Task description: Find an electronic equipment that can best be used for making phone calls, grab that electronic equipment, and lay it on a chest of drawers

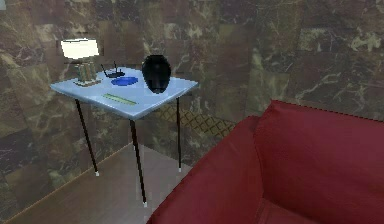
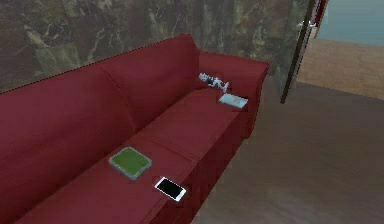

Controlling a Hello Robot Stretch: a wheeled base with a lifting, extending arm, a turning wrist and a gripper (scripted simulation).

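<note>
in the forward view, a pale blue square table [image 1: 168,90] is seen bearing a pale-shaded lamp [image 1: 80,50] and a dark round vase [image 1: 155,73], near a dark red sofa [image 1: 310,170]. in the arm side view, a white-edged, black-screened phone [image 2: 171,188] is seen lying at the sofa seat's front, just beside a flat green pad [image 2: 130,162]. the gripper's state cannot be told.
</note>
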